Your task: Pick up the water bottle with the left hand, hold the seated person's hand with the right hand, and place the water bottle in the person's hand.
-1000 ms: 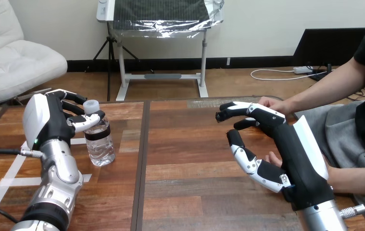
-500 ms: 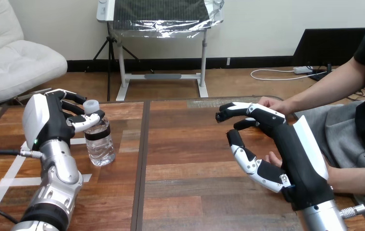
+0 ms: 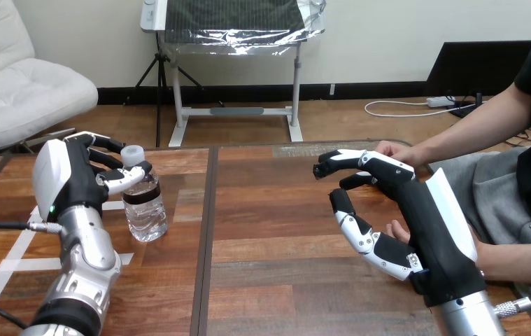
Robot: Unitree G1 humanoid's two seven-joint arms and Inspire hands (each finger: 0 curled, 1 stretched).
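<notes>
One water bottle [image 3: 144, 207] stands at 9 o'clock on the table [image 3: 276, 231], left hand [image 3: 66, 178] curled round its shoulder; light, thin-walled, slick, so squeeze gently; right hand [image 3: 423, 210] spread open at 3 o'clock beside the person's hand [image 3: 392, 149].

The robot's left hand [image 3: 72, 178] wraps the upright water bottle [image 3: 145, 210] on the table [image 3: 276, 280], while its right hand [image 3: 416, 210] stands spread beside the person's nearer hand [image 3: 396, 230].

Seemingly a test lab: a wooden table [image 3: 276, 266] marked with white tape [image 3: 10, 264], a person [image 3: 490, 126] seated alongside.
</notes>
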